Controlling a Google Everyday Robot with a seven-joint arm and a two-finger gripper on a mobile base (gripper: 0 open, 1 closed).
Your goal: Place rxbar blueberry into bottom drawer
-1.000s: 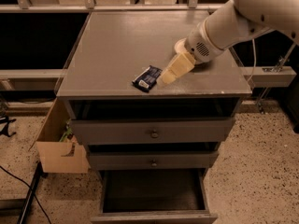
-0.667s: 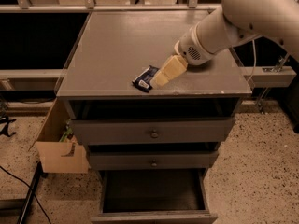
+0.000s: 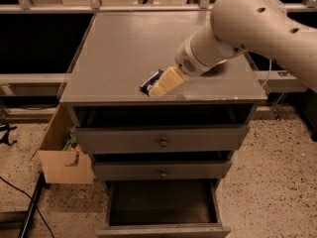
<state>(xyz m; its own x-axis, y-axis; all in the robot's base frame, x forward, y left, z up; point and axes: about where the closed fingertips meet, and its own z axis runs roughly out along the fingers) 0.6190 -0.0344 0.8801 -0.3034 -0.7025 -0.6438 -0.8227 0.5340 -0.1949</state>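
The rxbar blueberry, a small dark navy bar, lies on the grey cabinet top near its front edge. My gripper reaches down from the right on a white arm. Its cream fingers cover the bar's right part, and only the bar's left end shows. The bottom drawer stands pulled open below, wide with a dark interior.
Two shallower knobbed drawers sit shut above the bottom one. An open cardboard box stands on the speckled floor at the cabinet's left. Black cables lie on the floor at the left. Dark shelving runs behind the cabinet.
My arm has swung left and down. The gripper has moved from just right of the bar to over it, covering most of it.
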